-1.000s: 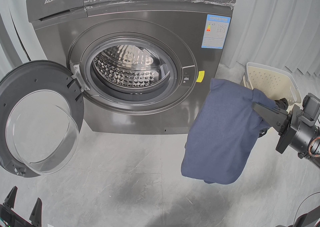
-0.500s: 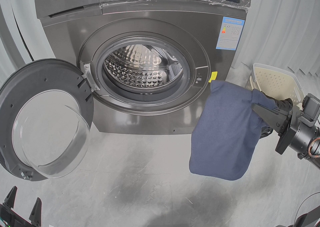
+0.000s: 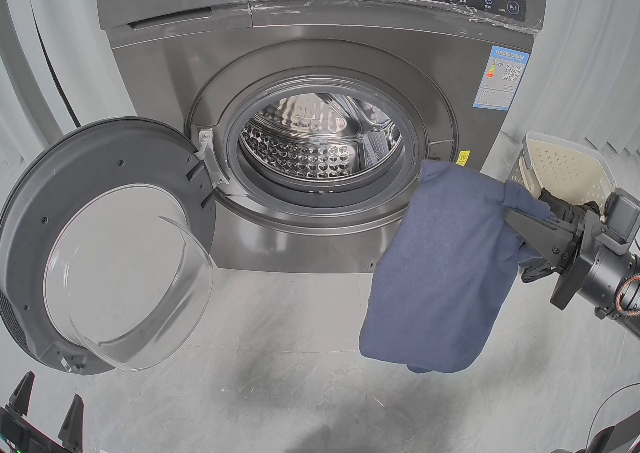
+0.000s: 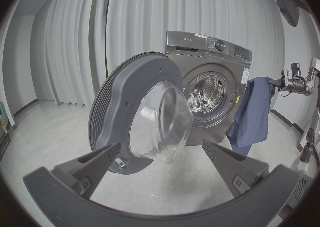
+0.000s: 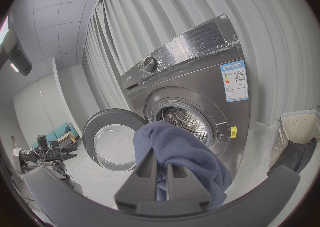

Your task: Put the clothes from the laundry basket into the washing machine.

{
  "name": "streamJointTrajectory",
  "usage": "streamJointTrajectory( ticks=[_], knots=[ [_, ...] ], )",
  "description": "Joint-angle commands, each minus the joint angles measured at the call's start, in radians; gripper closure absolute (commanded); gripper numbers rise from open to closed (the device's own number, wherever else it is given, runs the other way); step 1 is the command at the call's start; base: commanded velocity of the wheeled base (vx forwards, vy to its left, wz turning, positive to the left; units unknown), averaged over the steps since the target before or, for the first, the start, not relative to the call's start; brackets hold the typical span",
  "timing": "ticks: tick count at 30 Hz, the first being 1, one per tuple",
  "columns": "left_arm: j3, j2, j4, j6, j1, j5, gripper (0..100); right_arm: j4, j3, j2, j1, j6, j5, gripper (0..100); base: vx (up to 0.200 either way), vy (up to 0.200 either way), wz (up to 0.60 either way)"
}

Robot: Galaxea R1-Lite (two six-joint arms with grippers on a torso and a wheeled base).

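Open door [image 3: 120,161] stands left; drum mouth [image 3: 313,138] seems unobstructed.

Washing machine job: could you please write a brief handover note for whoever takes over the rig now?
Grippers: the right gripper is shut on the blue garment; the left gripper is open, low on the robot's left.
Things: the blue garment hangs in front of the washing machine, right of its opening; the door is wide open, the drum looks empty; a dark garment hangs over the laundry basket's edge.
Done: blue garment out of the basket.
Left: put it into the drum, release, then fetch the dark garment.
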State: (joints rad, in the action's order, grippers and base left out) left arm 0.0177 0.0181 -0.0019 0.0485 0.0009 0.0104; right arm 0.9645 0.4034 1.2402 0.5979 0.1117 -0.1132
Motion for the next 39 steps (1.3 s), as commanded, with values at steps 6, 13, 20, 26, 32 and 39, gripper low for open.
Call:
streamJointTrajectory(
  ticks=[6,13,20,26,32,39],
  knots=[
    [-0.016,-0.015,-0.001,0.001,-0.001,0.0,0,0.0,-0.008,0.002,0.0,0.0,0.0,100,0.0,0.0,0.0],
    [-0.018,-0.015,-0.001,-0.013,0.001,0.003,0,0.016,0.011,0.065,0.013,0.029,0.015,100,0.0,0.0,0.0],
    [-0.018,-0.017,0.0,-0.044,0.002,-0.001,0,0.017,0.08,0.153,0.097,0.085,0.081,100,0.0,0.0,0.0],
    [-0.018,-0.017,0.002,-0.045,-0.002,-0.003,0,0.057,0.124,0.214,0.112,0.129,0.118,100,0.0,0.0,0.0],
    [-0.016,-0.018,-0.018,-0.087,0.001,-0.02,0,0.146,0.112,0.311,0.114,0.132,0.121,100,0.0,0.0,0.0],
    [0.192,0.08,-0.047,-0.099,0.001,-0.216,0,0.27,0.156,0.432,0.152,0.126,0.17,100,0.0,0.0,0.0]
  ],
)
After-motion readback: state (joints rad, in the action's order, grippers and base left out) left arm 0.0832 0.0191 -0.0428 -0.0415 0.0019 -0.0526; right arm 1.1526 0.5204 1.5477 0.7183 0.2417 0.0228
